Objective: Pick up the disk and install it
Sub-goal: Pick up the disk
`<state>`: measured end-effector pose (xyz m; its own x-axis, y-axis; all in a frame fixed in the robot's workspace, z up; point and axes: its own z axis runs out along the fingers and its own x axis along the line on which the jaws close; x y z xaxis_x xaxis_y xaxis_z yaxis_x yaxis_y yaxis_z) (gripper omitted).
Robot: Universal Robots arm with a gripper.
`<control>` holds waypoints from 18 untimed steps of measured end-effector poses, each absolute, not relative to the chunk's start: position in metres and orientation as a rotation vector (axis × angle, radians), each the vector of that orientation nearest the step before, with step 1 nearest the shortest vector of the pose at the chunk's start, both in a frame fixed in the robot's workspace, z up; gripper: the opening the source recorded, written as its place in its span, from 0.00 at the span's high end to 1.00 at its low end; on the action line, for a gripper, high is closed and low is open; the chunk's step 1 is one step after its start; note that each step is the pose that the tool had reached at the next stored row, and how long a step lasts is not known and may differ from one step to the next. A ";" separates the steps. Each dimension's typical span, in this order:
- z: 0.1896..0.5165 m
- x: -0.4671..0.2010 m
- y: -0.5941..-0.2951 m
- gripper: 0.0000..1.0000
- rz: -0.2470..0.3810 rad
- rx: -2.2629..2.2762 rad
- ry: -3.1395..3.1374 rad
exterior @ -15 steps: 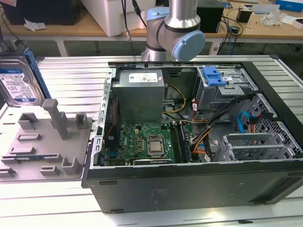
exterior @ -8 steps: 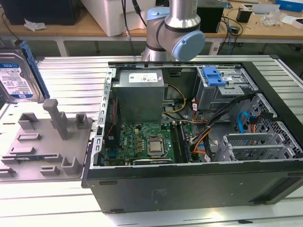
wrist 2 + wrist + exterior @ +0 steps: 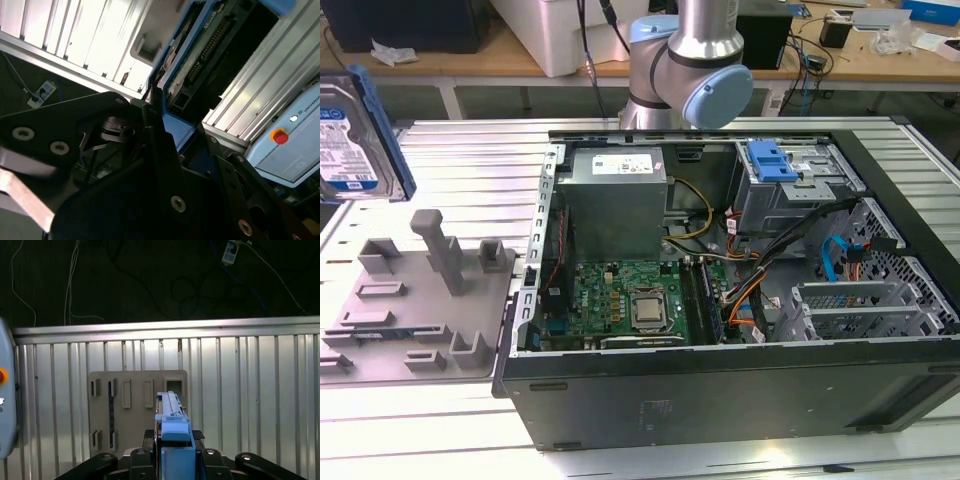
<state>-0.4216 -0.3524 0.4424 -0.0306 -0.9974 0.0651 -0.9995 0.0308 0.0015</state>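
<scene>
Jaws clamped on disk [image 3: 174, 435], held edge-on above grey fixture plate [image 3: 135, 382], clear of it.

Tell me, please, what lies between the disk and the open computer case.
In the exterior view, the grey moulded fixture and bare ribbed tabletop lie between the disk and the computer case.

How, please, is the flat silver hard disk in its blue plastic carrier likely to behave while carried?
Probably rigid: the silver disk shows a flat, straight shape, held on edge in the gripper. Its metal body suggests weight for its size. The exposed circuit board looks fragile, so knocks seem risky.
</scene>
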 end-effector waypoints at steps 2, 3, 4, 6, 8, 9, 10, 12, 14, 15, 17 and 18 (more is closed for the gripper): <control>0.449 -0.422 -0.352 0.63 0.069 2.153 -2.220; 0.451 -0.422 -0.352 0.63 0.070 2.153 -2.220; 0.456 -0.422 -0.352 0.63 0.070 2.153 -2.220; 0.460 -0.421 -0.352 0.63 0.071 2.153 -2.221; 0.465 -0.421 -0.352 0.63 0.072 2.154 -2.221; 0.469 -0.421 -0.352 0.63 0.073 2.154 -2.222; 0.473 -0.421 -0.352 0.63 0.073 2.154 -2.222; 0.481 -0.421 -0.352 0.63 0.075 2.155 -2.223; 0.488 -0.420 -0.352 0.63 0.076 2.155 -2.223; 0.491 -0.420 -0.352 0.63 0.077 2.156 -2.224; 0.493 -0.420 -0.352 0.63 0.077 2.156 -2.224; 0.493 -0.420 -0.352 0.63 0.077 2.156 -2.224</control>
<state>-0.4199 -0.3524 0.4928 -0.0312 -0.9973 0.0658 -0.9995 0.0309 -0.0058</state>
